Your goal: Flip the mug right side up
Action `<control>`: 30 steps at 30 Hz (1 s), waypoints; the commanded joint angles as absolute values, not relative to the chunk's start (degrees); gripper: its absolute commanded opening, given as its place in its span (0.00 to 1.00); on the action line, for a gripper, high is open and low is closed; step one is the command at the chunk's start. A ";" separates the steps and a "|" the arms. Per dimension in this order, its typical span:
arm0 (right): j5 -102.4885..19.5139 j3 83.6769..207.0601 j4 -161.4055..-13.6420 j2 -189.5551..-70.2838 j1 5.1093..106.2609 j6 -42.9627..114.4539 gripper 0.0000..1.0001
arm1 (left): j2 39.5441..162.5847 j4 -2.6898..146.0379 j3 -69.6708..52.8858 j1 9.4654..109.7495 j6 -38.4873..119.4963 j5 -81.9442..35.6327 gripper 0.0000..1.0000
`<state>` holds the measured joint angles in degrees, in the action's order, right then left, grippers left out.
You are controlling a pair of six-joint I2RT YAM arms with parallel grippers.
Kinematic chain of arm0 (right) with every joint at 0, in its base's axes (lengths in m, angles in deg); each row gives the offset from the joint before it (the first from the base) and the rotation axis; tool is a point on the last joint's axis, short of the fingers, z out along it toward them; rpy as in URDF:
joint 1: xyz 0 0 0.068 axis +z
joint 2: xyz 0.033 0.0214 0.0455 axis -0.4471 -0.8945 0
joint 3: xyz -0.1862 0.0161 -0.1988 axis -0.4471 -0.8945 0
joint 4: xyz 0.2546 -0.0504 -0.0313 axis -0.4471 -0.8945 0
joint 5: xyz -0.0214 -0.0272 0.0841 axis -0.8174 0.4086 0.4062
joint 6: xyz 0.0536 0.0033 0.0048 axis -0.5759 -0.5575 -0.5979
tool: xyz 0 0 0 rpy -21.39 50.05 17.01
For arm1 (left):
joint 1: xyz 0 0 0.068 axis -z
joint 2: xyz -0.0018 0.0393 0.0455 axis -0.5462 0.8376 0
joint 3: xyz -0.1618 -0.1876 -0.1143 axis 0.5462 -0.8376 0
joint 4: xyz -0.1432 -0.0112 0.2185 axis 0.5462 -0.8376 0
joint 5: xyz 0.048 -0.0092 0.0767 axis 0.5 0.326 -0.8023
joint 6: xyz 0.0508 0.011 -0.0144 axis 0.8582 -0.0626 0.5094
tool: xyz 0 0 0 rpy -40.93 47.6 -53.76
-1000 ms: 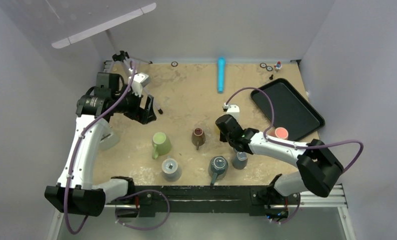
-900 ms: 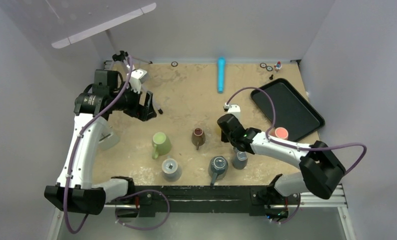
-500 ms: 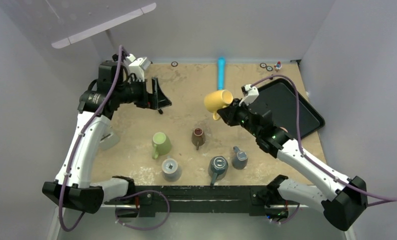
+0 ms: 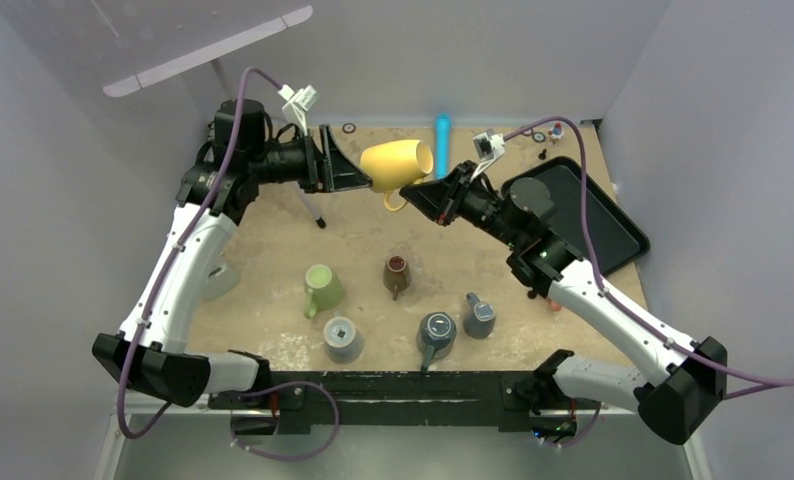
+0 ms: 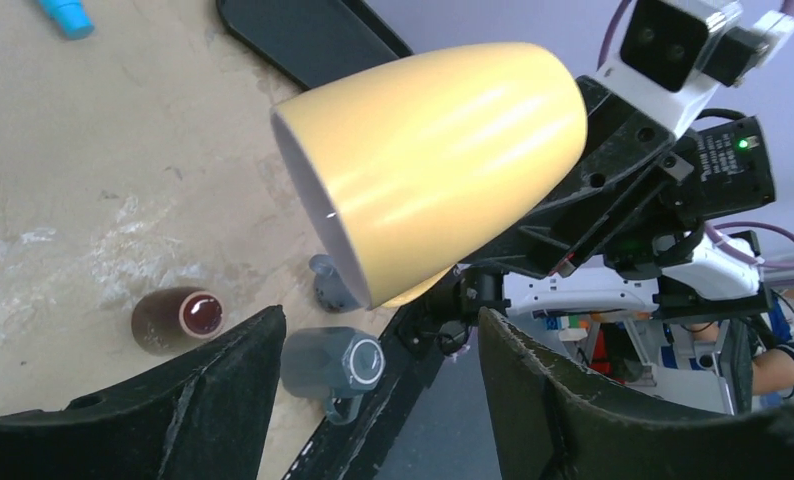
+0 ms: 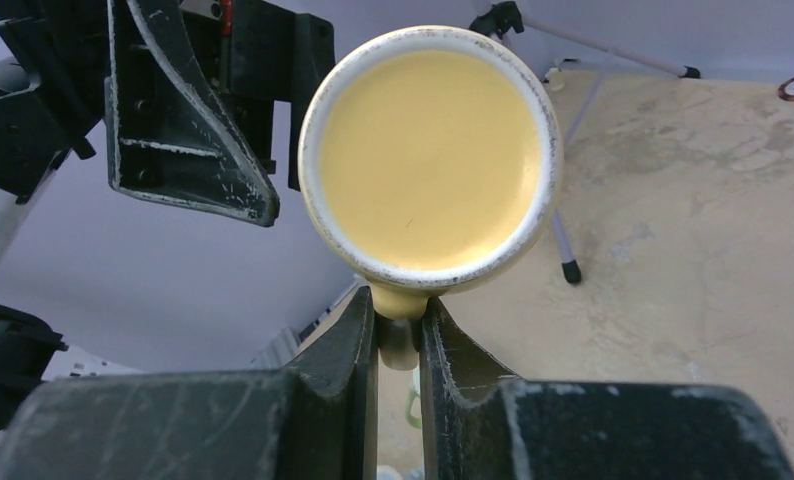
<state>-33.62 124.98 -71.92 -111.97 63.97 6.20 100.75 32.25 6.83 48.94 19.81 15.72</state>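
The yellow mug [image 4: 397,161] hangs on its side in the air above the back of the table. My right gripper [image 4: 416,195] is shut on its handle [image 6: 399,303], the fingers [image 6: 345,350] pinching it from both sides. The mug's flat base [image 6: 429,150] faces the right wrist camera. Its mouth points toward my left gripper [image 4: 359,173], which is open and level with the mug. In the left wrist view the mug [image 5: 443,150] fills the space just ahead of the spread left gripper [image 5: 378,345], not touching its fingers [image 5: 208,400].
On the table below stand a green mug [image 4: 322,288], a brown mug [image 4: 396,273], a grey mug [image 4: 342,338], a dark teal mug [image 4: 436,332] and a blue-grey mug [image 4: 479,317]. A black tray [image 4: 573,215] lies at the right, a blue tube [image 4: 442,148] at the back.
My right arm has lifted the yellow mug off the table and carried it up and back-left. My left gripper has risen and swung right to meet it.
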 commanded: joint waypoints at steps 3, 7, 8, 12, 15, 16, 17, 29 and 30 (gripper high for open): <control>-28.85 131.65 -62.86 -113.22 63.93 5.02 0.00 | 101.37 38.98 11.30 49.02 14.47 19.34 0.72; -27.77 132.13 -60.81 -114.76 63.91 3.02 0.00 | 102.04 41.27 9.95 49.02 11.65 20.65 0.66; -27.47 131.81 -59.72 -114.88 63.96 2.47 0.00 | 102.06 42.06 9.44 49.02 10.76 20.81 0.65; -25.16 131.19 -56.45 -116.04 63.93 0.27 0.00 | 102.80 44.85 9.18 49.02 7.99 22.00 0.65; -23.15 129.98 -53.02 -117.83 63.98 -2.77 0.00 | 103.49 48.07 10.14 49.02 5.79 23.49 0.57; -22.81 129.76 -52.48 -118.48 63.98 -3.48 0.00 | 103.52 49.07 10.33 49.02 5.13 23.93 0.51; -22.57 129.42 -52.15 -119.23 64.00 -4.27 0.00 | 103.59 49.66 10.44 49.02 4.69 24.26 0.41; -27.10 129.04 -71.21 -120.12 63.97 1.54 0.64 | 107.40 23.63 19.56 49.02 34.05 9.35 0.00; -28.21 129.17 -73.91 -118.98 63.93 2.62 0.69 | 107.91 21.75 20.56 49.02 37.71 7.52 0.00</control>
<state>-25.47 127.36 -65.21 -122.73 63.77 -4.01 106.26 32.64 14.64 49.60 22.00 17.90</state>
